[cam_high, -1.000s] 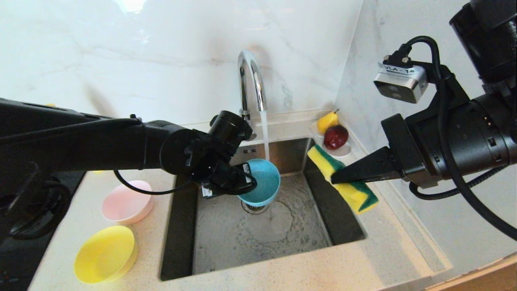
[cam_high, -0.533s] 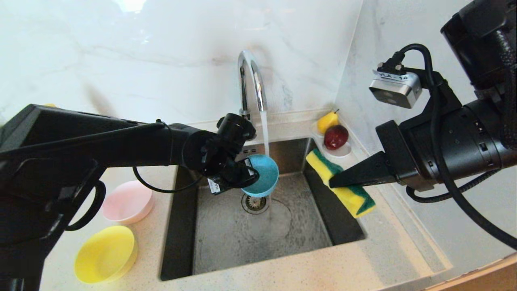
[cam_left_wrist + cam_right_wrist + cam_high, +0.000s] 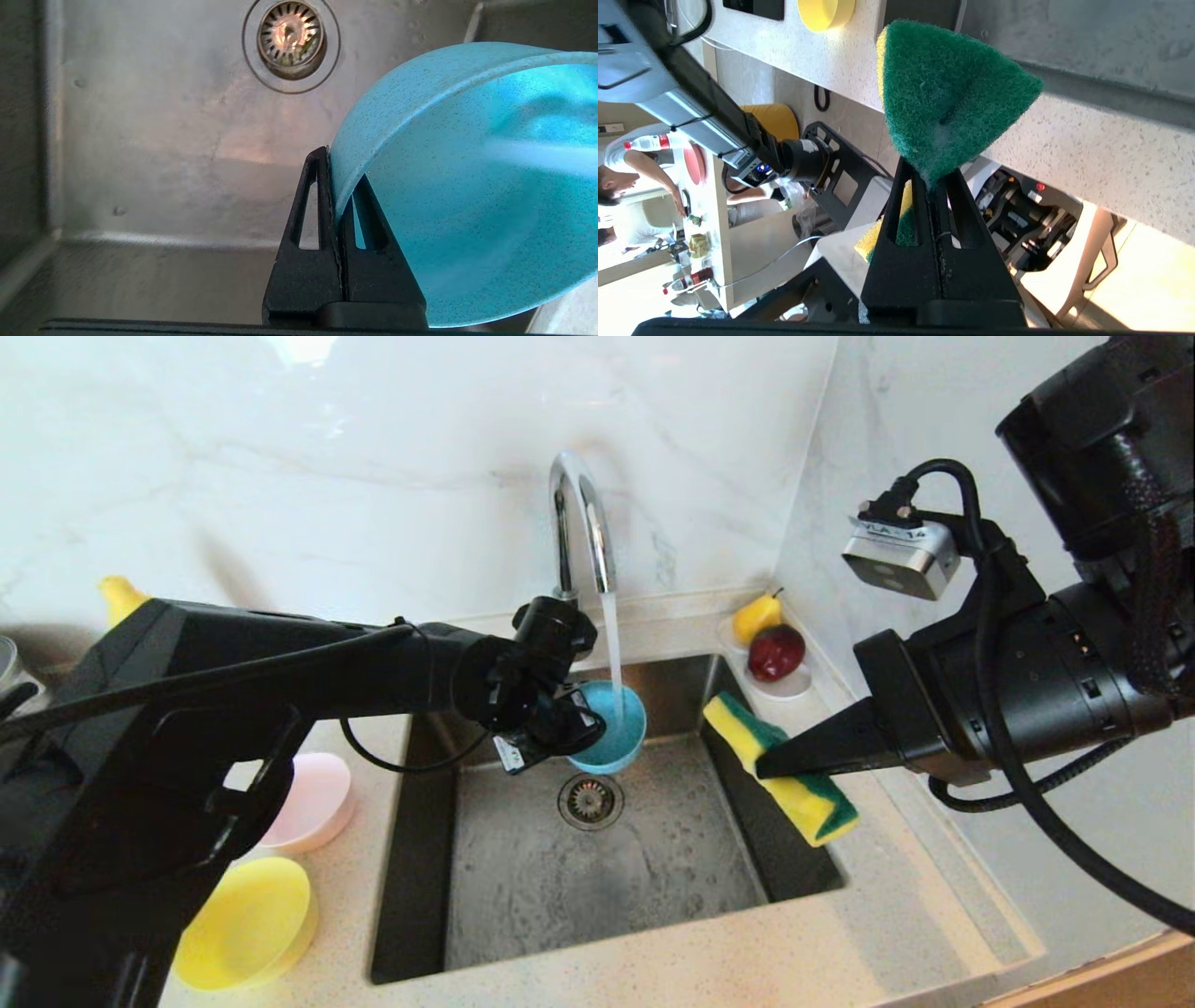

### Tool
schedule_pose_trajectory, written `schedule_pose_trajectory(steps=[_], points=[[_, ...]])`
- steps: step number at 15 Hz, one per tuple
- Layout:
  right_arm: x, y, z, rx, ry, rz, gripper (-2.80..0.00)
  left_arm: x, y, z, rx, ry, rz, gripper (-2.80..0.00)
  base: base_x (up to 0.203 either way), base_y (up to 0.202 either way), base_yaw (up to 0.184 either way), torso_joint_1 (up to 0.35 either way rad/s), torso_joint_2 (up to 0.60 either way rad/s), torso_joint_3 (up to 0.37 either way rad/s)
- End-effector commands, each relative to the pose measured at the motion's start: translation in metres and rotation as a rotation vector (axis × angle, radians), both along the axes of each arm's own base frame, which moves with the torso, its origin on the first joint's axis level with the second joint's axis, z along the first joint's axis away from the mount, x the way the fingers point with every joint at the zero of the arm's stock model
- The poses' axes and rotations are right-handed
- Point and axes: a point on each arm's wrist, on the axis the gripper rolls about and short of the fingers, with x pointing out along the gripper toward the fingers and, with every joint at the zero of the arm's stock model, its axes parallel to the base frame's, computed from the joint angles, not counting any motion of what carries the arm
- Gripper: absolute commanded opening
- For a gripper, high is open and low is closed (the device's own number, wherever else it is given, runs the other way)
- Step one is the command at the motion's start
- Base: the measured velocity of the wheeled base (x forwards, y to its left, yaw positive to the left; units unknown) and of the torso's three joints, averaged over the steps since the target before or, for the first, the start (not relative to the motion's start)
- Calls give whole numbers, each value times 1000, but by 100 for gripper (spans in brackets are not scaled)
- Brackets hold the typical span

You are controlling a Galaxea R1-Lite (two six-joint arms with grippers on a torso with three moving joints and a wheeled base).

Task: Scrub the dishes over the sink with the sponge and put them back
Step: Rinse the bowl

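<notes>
**Asker:** Head view first: what sits where?

**Describer:** A square steel sink (image 3: 597,859) is set into a pale speckled worktop (image 3: 840,952). Water runs from a chrome gooseneck faucet (image 3: 581,523) at the back. The left end effector (image 3: 569,733) reaches in from the left and holds a light blue bowl (image 3: 616,728) above the basin, roughly upright, with the stream falling into it.

**Asker:** How is that bowl gripped?

**Describer:** The left wrist view shows the two black fingers (image 3: 310,210) pressed together on the bowl's (image 3: 467,200) thin rim, one finger outside and one inside. The round drain strainer (image 3: 290,33) lies beyond, on the wet sink floor (image 3: 140,140).

**Asker:** And the other arm?

**Describer:** The right end effector (image 3: 775,765) comes in from the right and is clamped on the sponge (image 3: 784,770), which hangs over the sink's right edge, apart from the bowl. In the right wrist view the fingers (image 3: 906,205) pinch the sponge (image 3: 948,98) so that its green scouring face bulges towards the camera, with yellow foam showing at its edge.

**Asker:** Where are the other dishes?

**Describer:** On the worktop left of the sink. A pale pink bowl (image 3: 313,803) stands partly hidden by the left arm, and a yellow bowl (image 3: 247,924) sits nearer the front edge. In the back right corner a small white saucer (image 3: 784,686) carries a dark red fruit (image 3: 775,651) and a yellow fruit (image 3: 756,616).
</notes>
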Motion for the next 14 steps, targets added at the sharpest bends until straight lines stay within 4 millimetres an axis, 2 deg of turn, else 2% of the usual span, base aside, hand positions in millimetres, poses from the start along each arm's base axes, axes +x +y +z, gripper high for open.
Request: schedule_pose_trajectory(steps=[1, 14], points=[[2, 1, -4, 2, 2, -4, -280, 6, -3, -9, 3, 9, 6, -280, 0, 0, 0, 0, 0, 0], [1, -5, -1, 16, -14, -17, -280, 2, -2, -8, 5, 37, 17, -280, 0, 0, 0, 0, 0, 0]])
